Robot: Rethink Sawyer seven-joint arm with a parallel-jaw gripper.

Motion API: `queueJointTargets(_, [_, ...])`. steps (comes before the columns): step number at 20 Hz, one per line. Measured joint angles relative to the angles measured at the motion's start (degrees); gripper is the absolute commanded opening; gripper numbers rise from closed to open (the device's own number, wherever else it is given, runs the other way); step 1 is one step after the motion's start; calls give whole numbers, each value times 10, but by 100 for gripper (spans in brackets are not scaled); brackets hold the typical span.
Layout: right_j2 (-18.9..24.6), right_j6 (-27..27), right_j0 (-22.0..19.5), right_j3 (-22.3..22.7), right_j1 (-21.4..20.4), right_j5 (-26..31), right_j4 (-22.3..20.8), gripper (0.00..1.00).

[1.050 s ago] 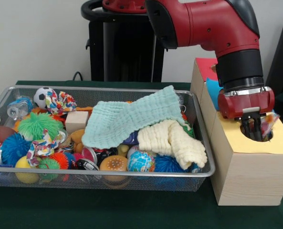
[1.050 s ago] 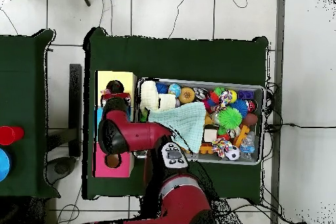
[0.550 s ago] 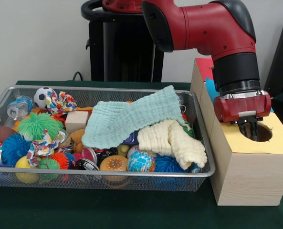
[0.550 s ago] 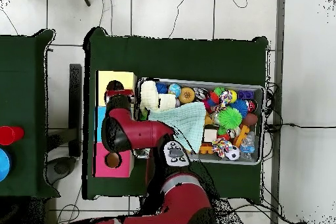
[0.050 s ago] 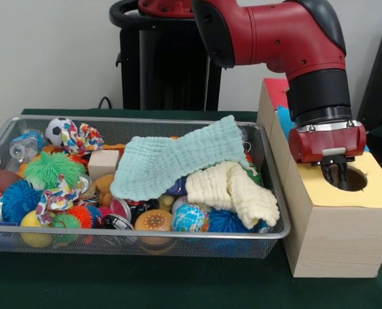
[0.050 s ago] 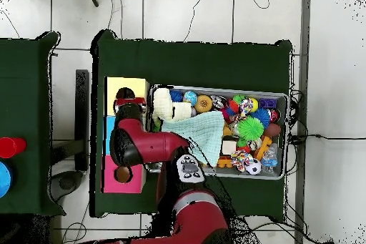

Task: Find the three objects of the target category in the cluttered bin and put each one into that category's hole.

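- End effector [image 5: 334, 175] at right of frame, tips at rim of hole [image 5: 349, 179] in box's yellow top [image 5: 371, 193]; fingers close together, nothing seen held.
- Bin [image 5: 178, 237] at left-center on green surface [image 5: 145, 283], full of toys.
- Mint cloth [image 5: 178, 158] & cream cloth [image 5: 232, 190] lie over the pile.
- Target items: can't tell which.

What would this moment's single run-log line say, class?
gripper: over yellow section's hole, nothing visible in it | wire bin: full, mint cloth on top | phase: at drop-off
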Motion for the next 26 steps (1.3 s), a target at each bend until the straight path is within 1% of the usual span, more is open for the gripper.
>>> queueJointTargets(9, [0,0,0,6,-8,5,0,0])
queueJointTargets(17, [0,0,0,11,-22,31,0,0])
queueJointTargets(26, [7,0,-3,12,-43,75,0,0])
